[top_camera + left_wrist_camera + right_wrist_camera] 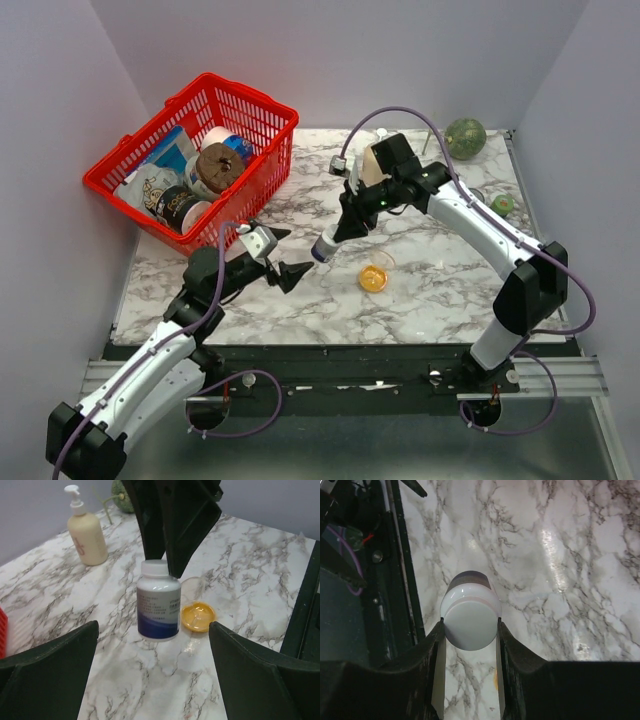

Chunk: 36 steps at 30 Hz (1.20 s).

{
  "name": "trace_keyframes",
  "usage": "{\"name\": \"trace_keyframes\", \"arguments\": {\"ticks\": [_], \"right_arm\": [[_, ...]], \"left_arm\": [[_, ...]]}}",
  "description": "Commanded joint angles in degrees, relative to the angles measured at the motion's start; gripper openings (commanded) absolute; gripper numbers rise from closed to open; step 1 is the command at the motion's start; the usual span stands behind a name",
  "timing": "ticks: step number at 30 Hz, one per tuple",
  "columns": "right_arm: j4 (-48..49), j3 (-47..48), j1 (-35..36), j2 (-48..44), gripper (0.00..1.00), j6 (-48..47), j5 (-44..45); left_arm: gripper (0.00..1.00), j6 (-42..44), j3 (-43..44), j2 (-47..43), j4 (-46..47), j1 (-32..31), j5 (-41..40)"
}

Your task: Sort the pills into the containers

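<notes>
My right gripper (338, 238) is shut on the white cap of the white pill bottle (325, 247) with the dark blue label band. The bottle hangs from it, slightly tilted, high over the marble table (440, 290). In the right wrist view the cap (471, 620) sits clamped between both fingers (436, 647). The round orange dish lies just right of the bottle. My left gripper (290, 272) is open and empty, pointing at the bottle (158, 602) from the near left. The dish (198, 616) shows behind the bottle there.
A red basket (120, 190) with cans and packets stands at the back left. A beige pump bottle (86, 532) stands at the back. A green melon (465, 137) and a small green object (503, 204) lie at the far right.
</notes>
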Motion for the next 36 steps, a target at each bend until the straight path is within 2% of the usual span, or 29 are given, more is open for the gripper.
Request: {"name": "trace_keyframes", "arguments": {"ticks": [1, 5, 10, 14, 19, 21, 25, 27, 28, 29, 31, 32, 34, 36], "right_arm": [[7.1, -2.2, 0.3, -4.7, 0.13, 5.6, -8.0], [9.6, -3.8, 0.3, -6.4, 0.12, 8.2, -10.0], [12.9, -5.3, 0.3, -7.6, 0.12, 11.2, -13.1], [14.5, -5.7, 0.3, -7.7, 0.12, 13.3, -13.4], [16.8, -6.6, 0.3, -7.7, 0.11, 15.6, -14.0], [17.7, -7.1, 0.3, -7.8, 0.11, 17.3, -14.6], [19.6, -7.9, 0.3, -7.6, 0.11, 19.2, -16.0], [20.4, -8.8, 0.3, -7.9, 0.11, 19.7, -16.5], [20.7, -8.9, 0.3, -7.8, 0.11, 19.7, -16.7], [20.9, -9.6, 0.3, -8.0, 0.11, 19.7, -16.7], [21.4, -10.0, 0.3, -8.3, 0.11, 19.6, -16.8], [21.4, -10.3, 0.3, -8.5, 0.11, 19.7, -16.9], [21.3, -10.7, 0.2, -9.2, 0.11, 18.5, -17.5], [19.1, -10.3, 0.3, -9.6, 0.11, 11.7, -20.3]], "left_arm": [[0.99, 6.1, 3.0, 3.5, 2.7, -6.9, -1.4], [0.99, 11.3, 4.8, 6.3, 1.0, -10.9, -7.9], [0.99, 13.4, 6.8, 9.6, 0.4, -12.8, -15.8], [0.99, 13.4, 7.8, 10.6, 0.7, -13.2, -18.4], [0.88, 13.1, 7.9, 10.6, -0.2, -13.3, -18.2], [0.79, 13.0, 7.9, 10.6, -0.6, -13.3, -17.2], [0.73, 12.7, 8.2, 11.0, -1.3, -13.3, -16.2], [0.63, 12.7, 8.5, 11.5, -1.7, -13.3, -15.5], [0.55, 12.7, 8.9, 11.5, -2.0, -13.3, -15.5], [0.36, 12.6, 9.1, 11.7, -2.3, -13.3, -15.3], [0.20, 12.7, 10.0, 12.3, -4.0, -13.3, -13.4], [0.08, 12.8, 10.3, 12.5, -4.8, -13.3, -12.0], [0.02, 12.1, 11.2, 13.0, -6.7, -13.3, -7.6], [0.00, 10.8, 10.9, 12.4, -6.4, -13.2, -3.1]]}}
